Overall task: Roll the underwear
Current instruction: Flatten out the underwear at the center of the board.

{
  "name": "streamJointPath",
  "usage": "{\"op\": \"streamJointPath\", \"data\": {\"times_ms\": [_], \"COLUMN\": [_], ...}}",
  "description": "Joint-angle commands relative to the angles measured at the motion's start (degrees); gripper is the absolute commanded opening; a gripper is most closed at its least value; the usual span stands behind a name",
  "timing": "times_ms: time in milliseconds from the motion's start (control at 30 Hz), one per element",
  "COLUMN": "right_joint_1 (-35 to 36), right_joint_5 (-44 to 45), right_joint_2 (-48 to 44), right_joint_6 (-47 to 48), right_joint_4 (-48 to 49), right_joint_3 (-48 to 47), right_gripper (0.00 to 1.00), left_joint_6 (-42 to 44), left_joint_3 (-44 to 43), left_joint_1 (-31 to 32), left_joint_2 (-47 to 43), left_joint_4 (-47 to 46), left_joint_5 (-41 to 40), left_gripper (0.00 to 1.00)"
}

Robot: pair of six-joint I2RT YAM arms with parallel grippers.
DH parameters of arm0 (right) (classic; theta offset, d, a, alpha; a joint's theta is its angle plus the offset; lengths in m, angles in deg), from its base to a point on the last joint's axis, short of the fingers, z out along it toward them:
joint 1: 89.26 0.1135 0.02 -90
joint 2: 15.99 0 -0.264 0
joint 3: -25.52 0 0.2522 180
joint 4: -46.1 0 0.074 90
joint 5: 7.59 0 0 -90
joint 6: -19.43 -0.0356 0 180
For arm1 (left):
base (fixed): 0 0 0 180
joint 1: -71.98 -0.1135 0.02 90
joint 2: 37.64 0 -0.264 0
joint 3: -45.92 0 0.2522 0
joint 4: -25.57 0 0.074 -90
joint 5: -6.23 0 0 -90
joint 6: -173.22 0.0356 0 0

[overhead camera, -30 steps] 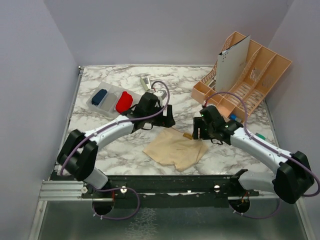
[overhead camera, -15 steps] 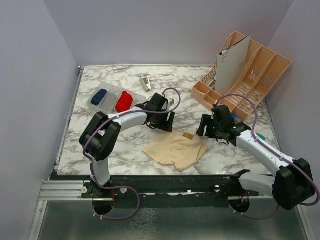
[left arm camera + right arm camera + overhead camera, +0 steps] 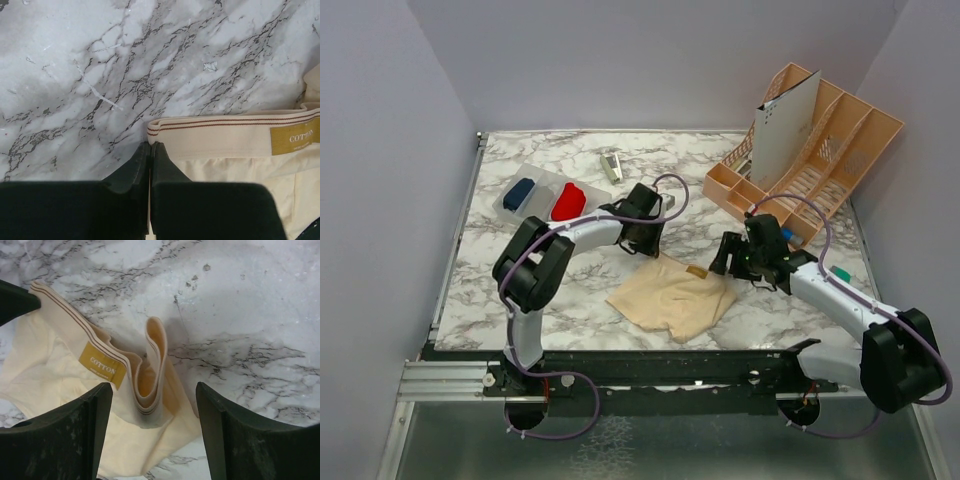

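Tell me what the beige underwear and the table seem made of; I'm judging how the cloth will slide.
The underwear: soft matte knit, probably cotton; its label reads COTTON and the cloth creases. The waistband: striped, likely elastic. The table: smooth marble-look top, white with grey veins; stone or laminate, cannot tell.

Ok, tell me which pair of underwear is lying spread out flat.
The peach-beige pair with the COTTON label, flat on the table; the red one sits bundled in the tray at back left.
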Motion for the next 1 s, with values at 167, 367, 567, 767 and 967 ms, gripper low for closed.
{"op": "streamJointPath", "data": {"times_ms": [167,367,567,767,967], "right_joint_1": [-0.9,-1.2,-1.2,-1.1,-0.3], "right_joint_5": [-10.6,-11.9,-12.5,-8.7,-5.9], "right_joint_2": [-1.2,0.8,11.6,23.4,31.1], "right_joint_6": [2.7,4.1,6.7,10.9,13.2], "right_joint_4": [8.0,10.6,7.6,4.9,1.0], "right_joint_3": [-0.5,-1.5,-7.7,-16.8,-22.9], "right_gripper": [0.72,0.73,0.71,0.68,0.64], "left_joint_6": [-5.9,-8.1,-8.1,-7.0,-6.9], "left_joint_3": [14.4,24.9,26.2,25.4,24.9], "left_joint_1": [-5.4,-13.9,-14.1,-14.1,-14.1], "left_joint_2": [-12.3,-25.4,-23.4,-23.0,-23.2], "left_joint_4": [-2.4,-3.6,-3.2,-3.0,-3.0], "left_joint_5": [-9.9,-11.5,-9.2,-8.5,-8.3], "left_gripper": [0.0,0.0,0.0,0.0,0.0]}}
